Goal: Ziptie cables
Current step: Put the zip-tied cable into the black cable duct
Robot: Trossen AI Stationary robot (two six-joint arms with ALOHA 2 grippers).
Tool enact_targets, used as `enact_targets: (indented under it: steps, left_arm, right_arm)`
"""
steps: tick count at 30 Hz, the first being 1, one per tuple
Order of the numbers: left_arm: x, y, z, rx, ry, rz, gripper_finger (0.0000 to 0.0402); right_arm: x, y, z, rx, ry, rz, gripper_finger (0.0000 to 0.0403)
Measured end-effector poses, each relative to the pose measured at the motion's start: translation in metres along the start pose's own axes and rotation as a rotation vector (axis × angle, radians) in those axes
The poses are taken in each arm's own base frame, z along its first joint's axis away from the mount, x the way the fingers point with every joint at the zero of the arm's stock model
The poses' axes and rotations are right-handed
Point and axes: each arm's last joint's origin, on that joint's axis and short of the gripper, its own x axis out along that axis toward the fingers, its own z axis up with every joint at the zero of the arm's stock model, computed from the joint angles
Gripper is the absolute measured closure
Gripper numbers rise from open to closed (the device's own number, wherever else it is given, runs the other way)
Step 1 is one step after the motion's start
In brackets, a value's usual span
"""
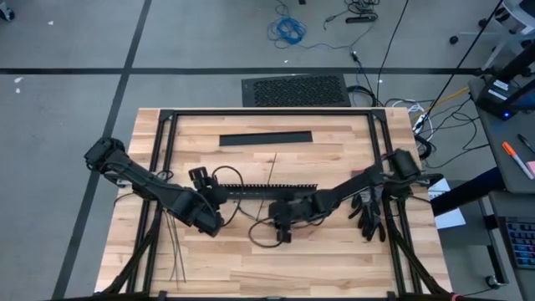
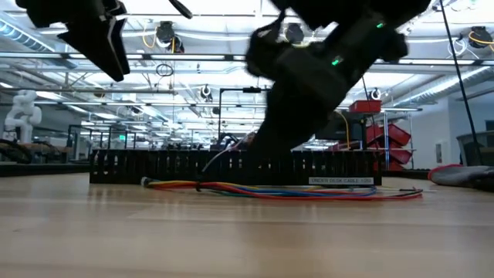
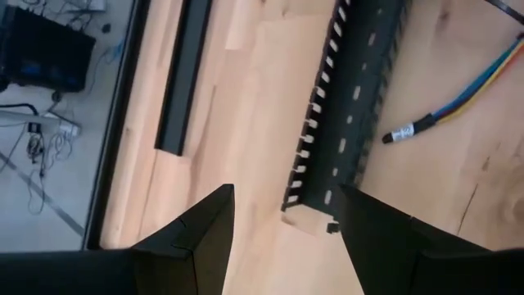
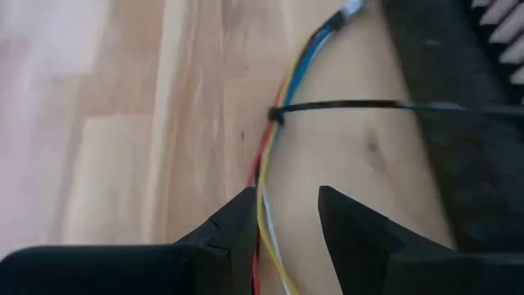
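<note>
Right pincer, parted, straddles the cables (ziptie looped on); left pincer released.

I work in a robotics lab: open ceiling trusses, a white robot arm, red bins, loose floor cables.

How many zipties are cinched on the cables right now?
1. One ziptie is looped round the cables just ahead of the right claw, its tail lying across the black duct. The right arm hides part of the bundle, so more may be hidden.
</note>
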Motion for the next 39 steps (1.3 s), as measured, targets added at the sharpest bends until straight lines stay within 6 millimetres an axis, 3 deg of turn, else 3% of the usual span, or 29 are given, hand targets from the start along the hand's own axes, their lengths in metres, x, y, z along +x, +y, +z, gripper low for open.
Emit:
enact_targets:
  steps: [5,14,17,19,22,27,35,39]
  left_arm:
    - [-0.001,-0.006,0.0,-0.016,-0.006,-0.054,0.0192]
    - [-0.002,-0.023,0.003,-0.011,-0.103,-0.143,0.0192]
    - [0.005,-0.03,-0.002,-0.017,-0.116,-0.154,0.0192]
    - [0.014,-0.034,-0.008,-0.015,-0.113,-0.153,0.0192]
    - [0.028,-0.041,-0.017,-0.022,-0.115,-0.167,0.0192]
    - [0.044,-0.049,-0.023,-0.018,-0.155,-0.201,0.0192]
    - [0.03,-0.054,-0.008,0.056,-0.227,-0.31,0.0192]
    - [0.023,-0.057,-0.002,0.085,-0.278,-0.339,0.0192]
  right_arm:
    - [0.023,0.011,0.011,-0.057,-0.005,0.01,0.0275]
    - [0.045,0.007,0.001,0.033,0.047,-0.015,0.0277]
    - [0.052,0.005,-0.007,0.076,0.082,-0.04,0.0301]
    - [0.053,0.004,-0.01,0.082,0.102,-0.057,0.0337]
    - [0.052,0.006,-0.012,0.066,0.117,-0.063,0.039]
    - [0.049,0.011,-0.01,0.044,0.122,-0.058,0.0398]
    - [0.021,0.035,0.01,-0.063,0.243,-0.051,0.0401]
    - [0.002,0.051,0.03,-0.143,0.281,-0.107,0.0402]
